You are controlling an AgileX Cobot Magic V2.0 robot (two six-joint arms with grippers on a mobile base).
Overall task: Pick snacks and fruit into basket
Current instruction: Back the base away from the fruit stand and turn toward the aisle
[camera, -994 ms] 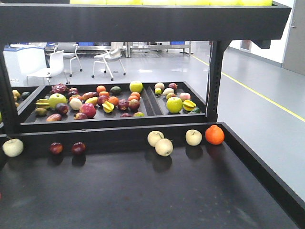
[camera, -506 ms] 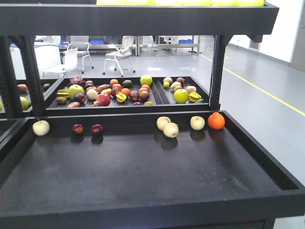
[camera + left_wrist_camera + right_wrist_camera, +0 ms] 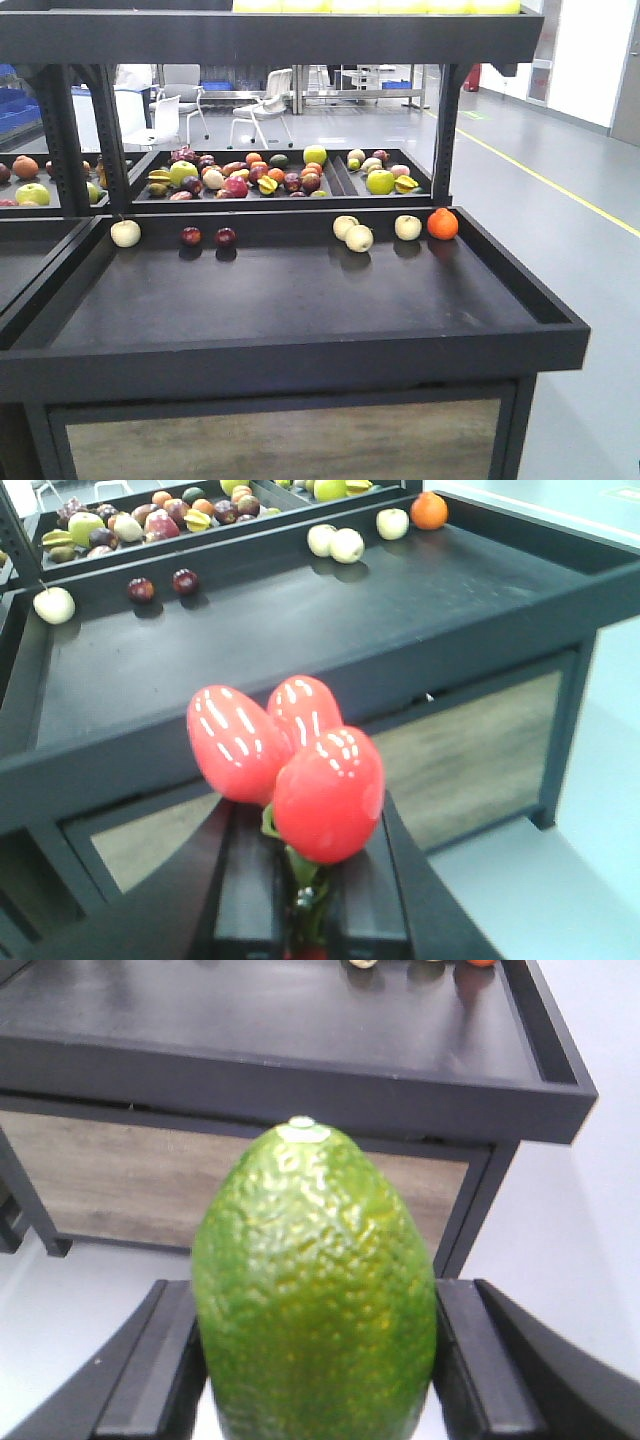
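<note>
My left gripper [image 3: 305, 885] is shut on the green stem of a cluster of three glossy red fruit [image 3: 325, 790], which stands up between its fingers. My right gripper [image 3: 315, 1360] is shut on a bumpy green avocado [image 3: 315, 1280], held upright. Both hang in front of a black shelf tray [image 3: 300, 365]. Along the tray's back edge lie loose fruit: a pale yellow one [image 3: 125, 233], two dark red ones [image 3: 191, 236], three pale ones [image 3: 358, 238] and an orange [image 3: 442, 224]. The snacks and the basket are out of view.
A rear tray [image 3: 335, 172] behind the shelf holds many mixed fruit. A black upper shelf [image 3: 270, 35] on posts [image 3: 445, 135] overhangs the tray. Another fruit shelf [image 3: 30, 190] adjoins on the left. Grey floor with a yellow line [image 3: 560, 190] runs along the right.
The front view has drawn back from the shelf: the tray's front rim and the wooden panel below now show. The fruit on the tray has not moved.
</note>
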